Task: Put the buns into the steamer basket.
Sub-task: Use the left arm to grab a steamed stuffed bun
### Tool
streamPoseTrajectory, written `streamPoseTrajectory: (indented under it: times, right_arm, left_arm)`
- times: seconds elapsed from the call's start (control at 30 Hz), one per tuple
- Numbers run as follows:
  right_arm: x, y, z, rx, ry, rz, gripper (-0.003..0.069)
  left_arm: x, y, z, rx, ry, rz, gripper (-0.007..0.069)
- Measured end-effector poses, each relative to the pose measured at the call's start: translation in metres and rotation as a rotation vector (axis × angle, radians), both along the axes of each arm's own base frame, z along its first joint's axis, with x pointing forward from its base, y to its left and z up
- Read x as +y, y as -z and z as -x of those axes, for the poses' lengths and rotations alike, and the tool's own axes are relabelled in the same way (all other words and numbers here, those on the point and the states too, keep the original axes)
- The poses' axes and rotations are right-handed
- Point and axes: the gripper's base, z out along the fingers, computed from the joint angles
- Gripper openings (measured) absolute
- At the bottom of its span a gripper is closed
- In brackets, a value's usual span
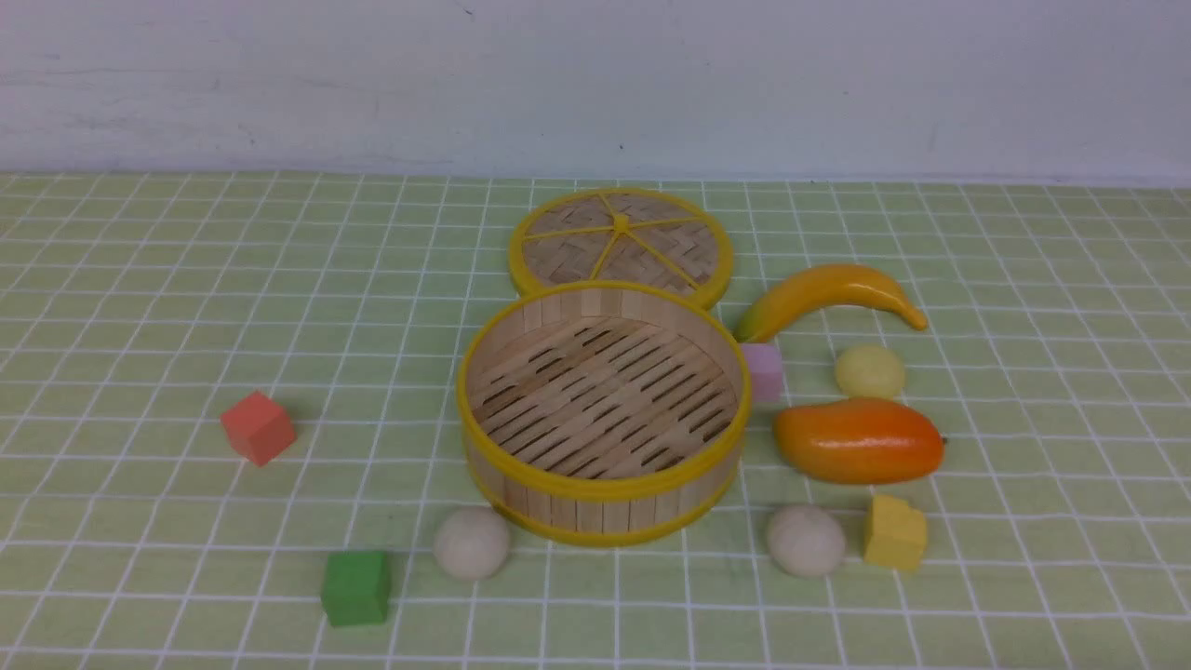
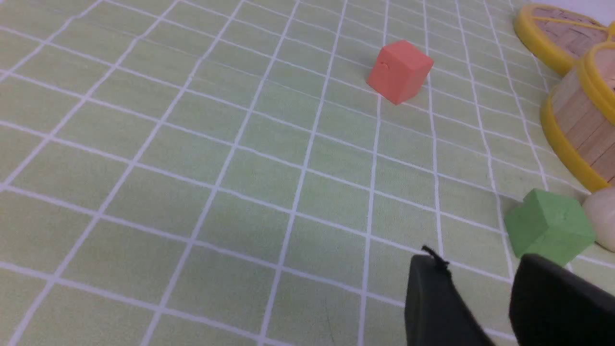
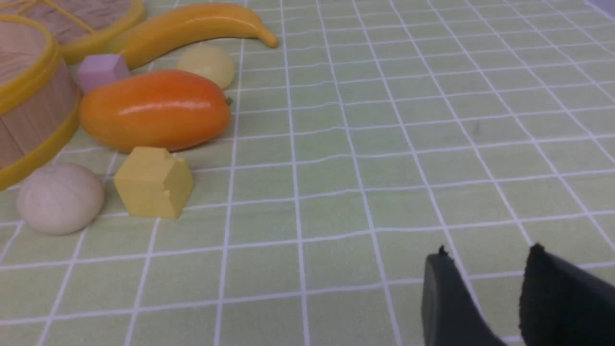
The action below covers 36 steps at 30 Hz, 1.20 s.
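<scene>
Sitting at frame centre in the front view: basket (image 1: pixel 600 484), nothing inside it. All three buns are outside it on the green grid cloth (image 1: pixel 186 307).

- Left bun (image 1: pixel 472 542): lower centre-left, just off the basket's front wall. Green cube (image 1: pixel 355 587) is near it, lower left.
- Right bun (image 1: pixel 806 540): lower right of the basket, just beside the yellow block (image 1: pixel 894 532), with a slim gap between them.
- Yellow bun (image 1: pixel 869 370): right of centre, between banana (image 1: pixel 828 296) above and mango (image 1: pixel 858 439) below. Pink cube (image 1: pixel 765 370) is to its left, partly hidden behind the basket rim.
- Lid (image 1: pixel 621 244): flat, upper centre. The basket rim overlaps its near edge.
- Red cube (image 1: pixel 258 427): alone at mid-left.

Left gripper (image 2: pixel 480 269): fingers apart, nothing between them, over bare cloth. The green cube lies just past the tips, with a sliver of left bun beside it.

Right gripper (image 3: pixel 487 259): fingers apart, nothing between them, over bare cloth. It is well apart from the right bun and block.
</scene>
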Motion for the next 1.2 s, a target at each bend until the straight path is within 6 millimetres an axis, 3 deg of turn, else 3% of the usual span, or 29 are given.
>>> streamPoseTrajectory:
  times: [0.87,1.07,1.2]
  right_arm:
    - [0.0,0.0,0.0,0.0,-0.001,0.0,0.0239]
    - [0.0,0.0,0.0,0.0,-0.001,0.0,0.0239]
    - [0.0,0.0,0.0,0.0,-0.001,0.0,0.0239]
  left_arm:
    - [0.0,-0.001,0.0,-0.012,0.002,0.001,0.0238]
    - [-0.002,-0.01,-0.003,-0.114,0.022,0.008,0.0238]
    - [-0.005,-0.025,-0.004,-0.279,0.053,0.018,0.0238]
